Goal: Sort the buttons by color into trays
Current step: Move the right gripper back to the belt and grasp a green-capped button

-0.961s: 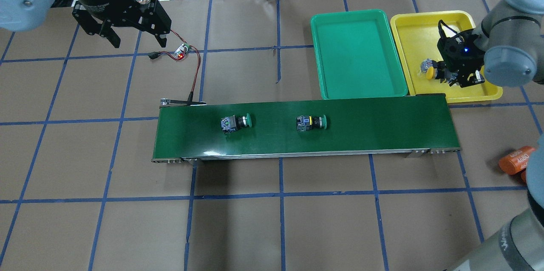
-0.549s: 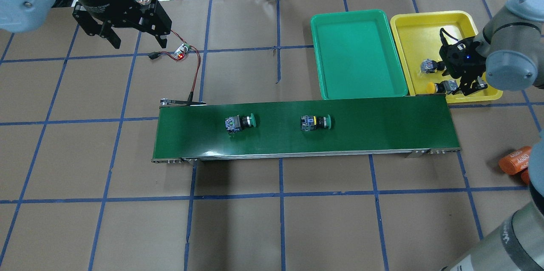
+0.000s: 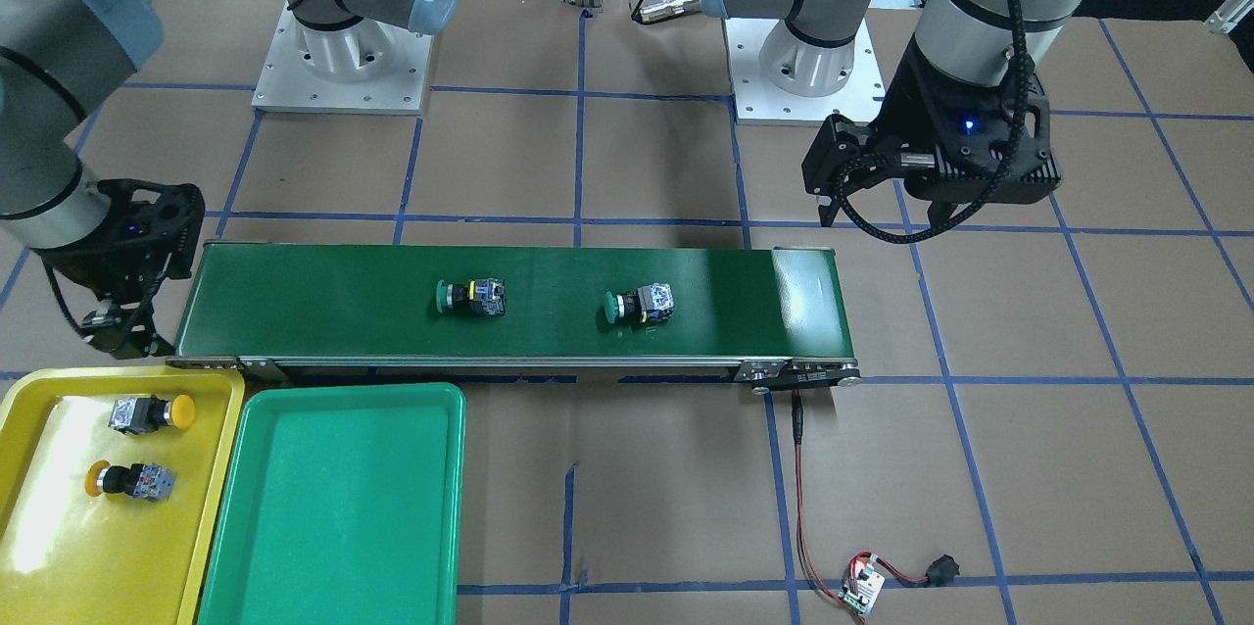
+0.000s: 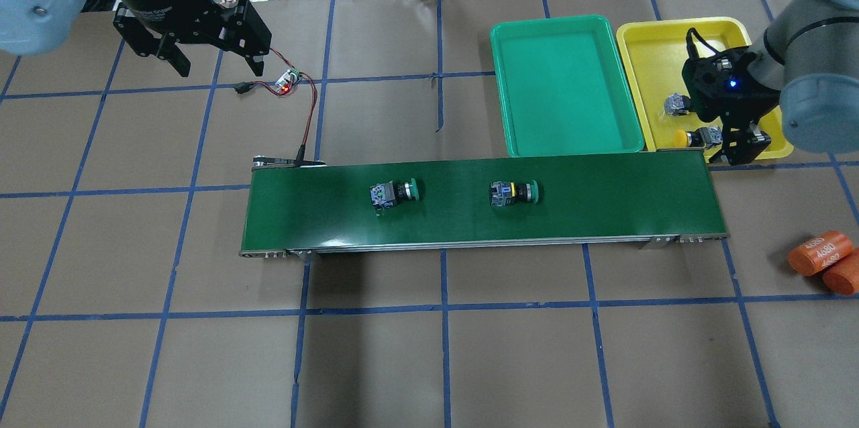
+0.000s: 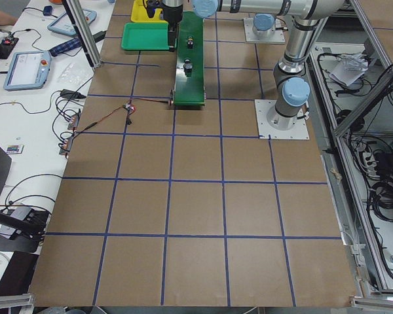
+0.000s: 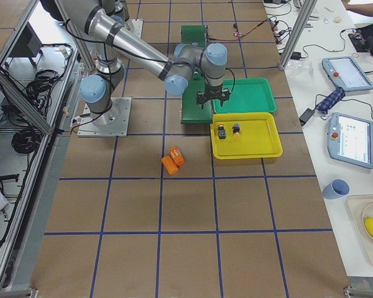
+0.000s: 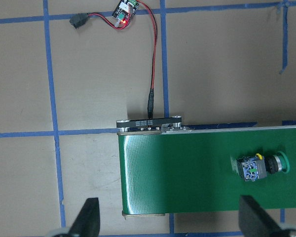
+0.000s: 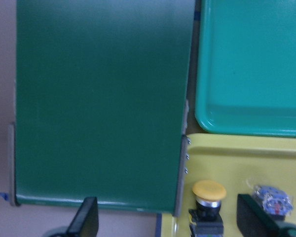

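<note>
Yellow tray point(image 4: 671, 31): glossy, shallow, rectangular, rounded corners, far right. It holds two round yellow-capped buttons point(image 3: 152, 412) point(image 3: 130, 480), lying sideways.
Green tray point(image 4: 564, 79): same form, just left of it.
Glossy dark-green conveyor belt point(image 4: 604, 203): carries two green-capped buttons point(image 4: 394, 192) point(image 4: 513, 192), well apart.
Right gripper point(image 4: 741, 145): fingers wide apart, empty, above the yellow tray's near edge.
Left gripper point(image 4: 218, 62): spread wide, empty, above the brown table point(image 4: 134, 280), far left.

I get bright overhead light, glare on the yellow tray point(image 3: 59, 547) and conveyor belt point(image 3: 803, 282), and a blurry right wrist view.
</note>
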Robot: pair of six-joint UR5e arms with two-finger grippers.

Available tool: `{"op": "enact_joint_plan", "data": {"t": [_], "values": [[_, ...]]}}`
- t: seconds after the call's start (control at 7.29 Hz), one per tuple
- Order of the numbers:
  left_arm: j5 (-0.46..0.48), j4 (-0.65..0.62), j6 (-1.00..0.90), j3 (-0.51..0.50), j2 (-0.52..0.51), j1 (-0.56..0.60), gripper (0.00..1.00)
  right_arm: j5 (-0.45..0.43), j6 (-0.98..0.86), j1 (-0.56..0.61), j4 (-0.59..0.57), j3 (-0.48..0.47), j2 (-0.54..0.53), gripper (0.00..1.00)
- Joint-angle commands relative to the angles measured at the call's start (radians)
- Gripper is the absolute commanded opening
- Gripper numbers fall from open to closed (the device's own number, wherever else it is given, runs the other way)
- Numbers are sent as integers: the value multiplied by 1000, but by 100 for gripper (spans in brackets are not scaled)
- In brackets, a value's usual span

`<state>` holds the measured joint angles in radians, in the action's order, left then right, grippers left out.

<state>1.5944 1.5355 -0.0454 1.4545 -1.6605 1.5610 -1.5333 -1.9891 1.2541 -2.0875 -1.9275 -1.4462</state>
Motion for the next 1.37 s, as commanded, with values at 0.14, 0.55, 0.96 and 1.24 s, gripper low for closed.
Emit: {"op": "enact_joint_plan", "data": {"t": [0.14,0.55,0.96,1.24], "values": [[-2,-3,1,-2,-1,2,100,-5,168,181,-63,-97,-60,100],[-1,-5,1,-2,-11,4,100,-24,201,214,-92,-94,2,100],[-1,-5,1,3,-5,4,100,-83,204,214,-153,-134,30,100],[-1,-5,1,-2,-9,4,100,-85,201,214,-169,-134,29,100]]}}
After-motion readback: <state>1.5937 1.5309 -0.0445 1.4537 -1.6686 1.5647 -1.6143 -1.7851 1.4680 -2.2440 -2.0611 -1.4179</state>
